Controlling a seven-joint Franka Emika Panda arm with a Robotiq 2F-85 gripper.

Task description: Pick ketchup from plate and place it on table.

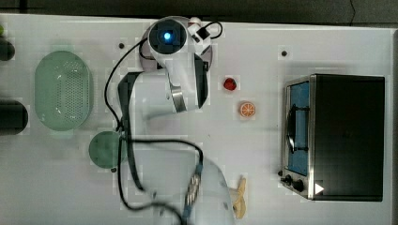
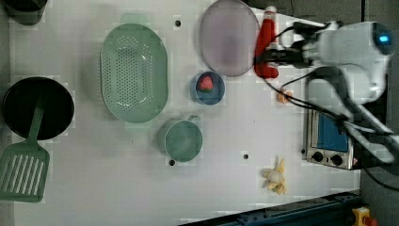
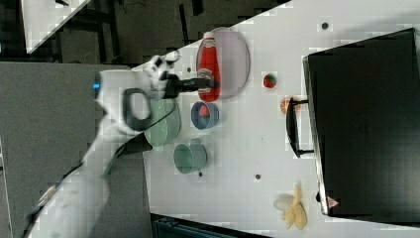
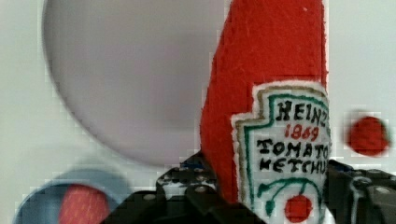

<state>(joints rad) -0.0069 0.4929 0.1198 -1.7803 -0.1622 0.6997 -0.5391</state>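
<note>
The ketchup (image 4: 266, 88), a red bottle with a white label, is held by its lower body in my gripper (image 4: 280, 186), which is shut on it with a dark finger on each side. In the left view the ketchup (image 2: 264, 44) lies along the right rim of the lilac-grey plate (image 2: 228, 37), and my gripper (image 2: 272, 55) reaches it from the left view's right. In the right view the ketchup (image 3: 209, 62) overlaps the plate (image 3: 233, 54). I cannot tell whether the bottle touches the plate. White table (image 1: 263, 154) surrounds them.
A blue bowl (image 2: 210, 88) holding a red fruit sits close by the plate, with a green basket (image 2: 134, 73) and green cup (image 2: 181, 140) beyond. A small red fruit (image 1: 229, 84) and an orange slice (image 1: 247, 109) lie toward the toaster oven (image 1: 347, 136).
</note>
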